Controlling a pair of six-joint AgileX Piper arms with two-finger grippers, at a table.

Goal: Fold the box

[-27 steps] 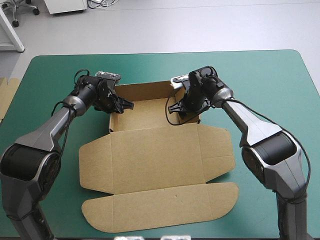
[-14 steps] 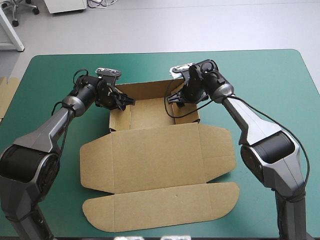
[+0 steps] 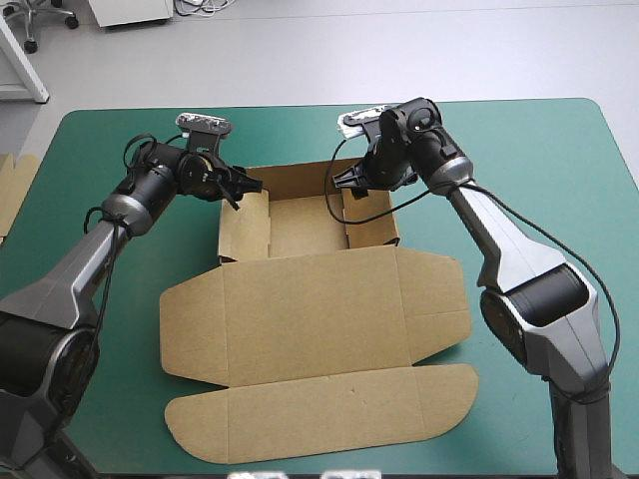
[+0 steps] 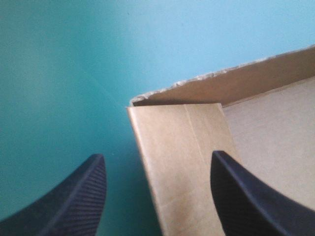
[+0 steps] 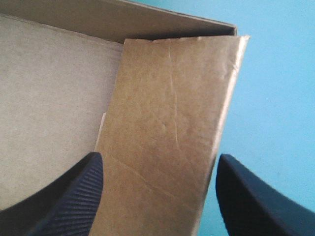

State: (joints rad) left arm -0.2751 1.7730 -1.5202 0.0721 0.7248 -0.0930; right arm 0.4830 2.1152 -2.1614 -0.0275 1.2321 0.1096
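Observation:
The brown box (image 3: 310, 309) lies mid-table. Its tray part (image 3: 305, 222) is at the far side with walls raised, and the lid and its flaps lie flat toward the near edge. My left gripper (image 3: 243, 187) hovers over the tray's far left corner, open. In the left wrist view its gripper (image 4: 157, 155) straddles the left side wall (image 4: 182, 162) without touching. My right gripper (image 3: 339, 180) hovers over the far right corner, open. In the right wrist view the gripper (image 5: 160, 156) stands apart over the right side wall (image 5: 167, 128), which leans inward.
An edge of more brown board (image 3: 12, 190) shows at the table's left edge. The teal-green cover (image 3: 539, 170) lies bare to the right of the box and along the far edge.
Both grippers have lifted out of the tray and drawn back toward its far corners. The two side walls now stand raised.

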